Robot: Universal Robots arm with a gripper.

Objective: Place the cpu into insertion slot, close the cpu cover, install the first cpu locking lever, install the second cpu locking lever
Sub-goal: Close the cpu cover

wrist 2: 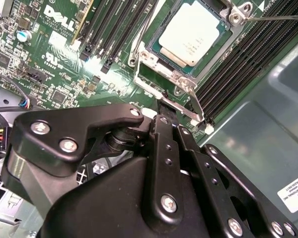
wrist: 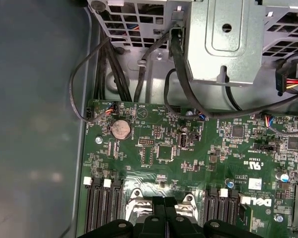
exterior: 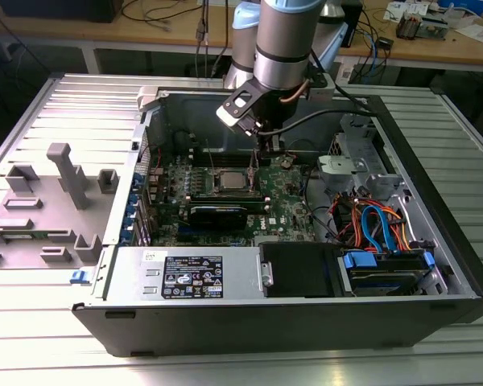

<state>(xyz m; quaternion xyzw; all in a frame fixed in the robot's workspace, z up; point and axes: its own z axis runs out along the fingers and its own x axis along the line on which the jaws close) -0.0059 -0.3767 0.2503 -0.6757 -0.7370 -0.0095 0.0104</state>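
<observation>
The cpu (wrist 2: pixel 191 34) lies with its silver top up in the insertion slot (exterior: pixel 232 178) on the green motherboard. The cpu cover (wrist 2: pixel 154 58) stands open beside it as a grey metal frame. One thin wire locking lever (wrist 2: pixel 181 105) runs along the socket side by the memory slots. A second wire lever (wrist 2: pixel 273 18) reaches out over the black memory slots. My gripper (wrist 2: pixel 164 105) hangs just beside the socket, its black fingers (wrist: pixel 165 213) pressed together with nothing seen between them, the tips close to the open cover's edge. In the exterior view the gripper (exterior: pixel 262 153) stands just behind the socket.
The motherboard (exterior: pixel 286 205) sits inside an open computer case (exterior: pixel 435 201). Black memory slots (wrist 2: pixel 114 34) flank the socket on both sides. A drive cage (wrist: pixel 223 39) and black cables (wrist: pixel 139 79) lie beside the board. Grey fixtures (exterior: pixel 68 173) stand at the exterior view's left.
</observation>
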